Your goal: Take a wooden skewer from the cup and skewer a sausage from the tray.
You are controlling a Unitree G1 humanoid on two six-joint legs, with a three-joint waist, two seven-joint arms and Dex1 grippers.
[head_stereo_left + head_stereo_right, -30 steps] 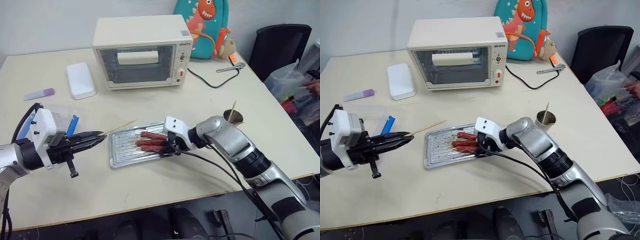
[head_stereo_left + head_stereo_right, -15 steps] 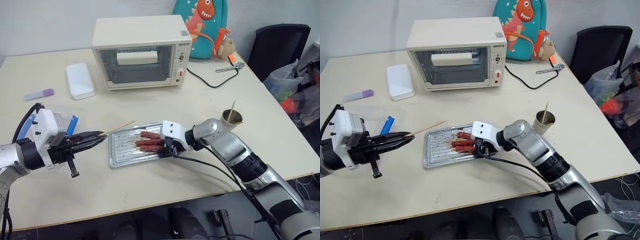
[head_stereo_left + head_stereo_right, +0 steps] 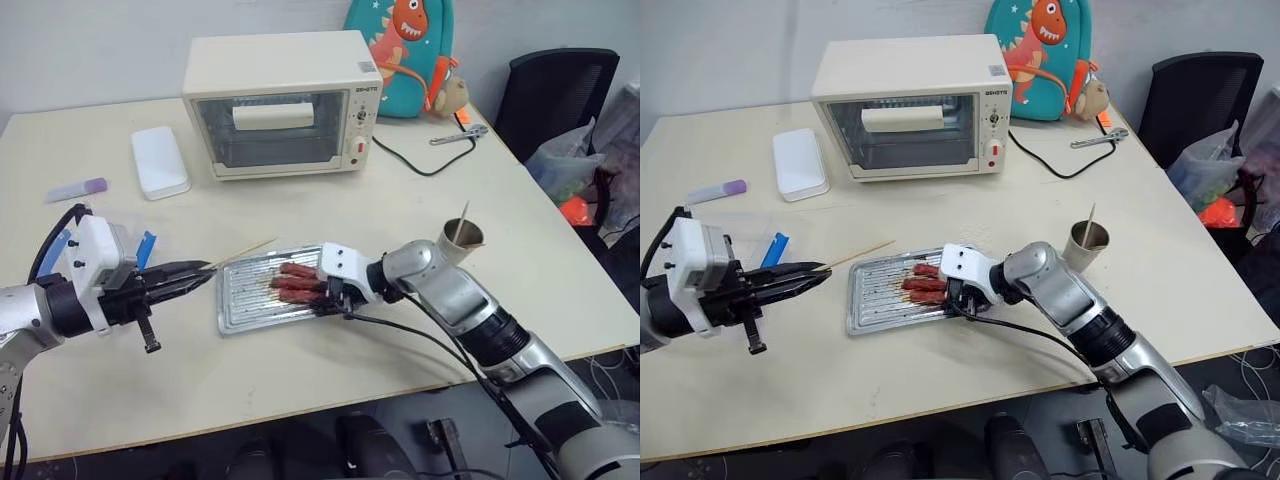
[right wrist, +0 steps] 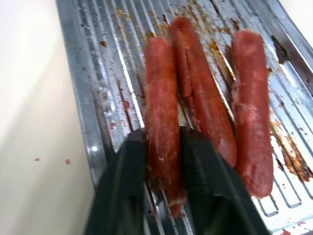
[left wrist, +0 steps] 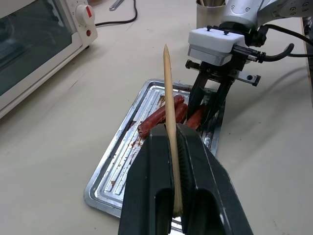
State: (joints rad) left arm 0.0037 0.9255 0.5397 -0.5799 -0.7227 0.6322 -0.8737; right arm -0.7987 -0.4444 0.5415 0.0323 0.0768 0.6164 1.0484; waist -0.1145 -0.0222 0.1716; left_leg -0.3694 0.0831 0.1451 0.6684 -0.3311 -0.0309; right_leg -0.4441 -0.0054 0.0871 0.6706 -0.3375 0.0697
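the left claw (image 3: 190, 277) hovers over the surface (image 3: 420, 205) just left of the tray (image 3: 240, 300), its fingers pressed together on a skewer (image 5: 170, 122). the skewer's pointed end sticks out past the fingertips, aimed toward the tray and the oven (image 3: 283, 102) side of it.

the tray lies near the front middle of the surface, with three sausages side by side on its ribbed base, toward its right end. the right claw (image 4: 164, 161) reaches down into the tray from the right. its two fingers (image 4: 124, 181) sit on either side of one end of the sausage (image 4: 161, 122) nearest the tray's front rim, pinching it. the sausage lies on the tray, touching the middle one beside it, while the third lies a little apart. brown smears mark the tray base around them.

the cup (image 3: 464, 240) stands on the surface to the right of the tray, behind the right arm, with one skewer poking up out of it.

farther back stand the oven, a white box (image 3: 160, 160) to its left, and a small lilac tube (image 3: 77, 188) near the left edge. a backpack (image 3: 405, 50) with a dinosaur picture leans behind the oven.
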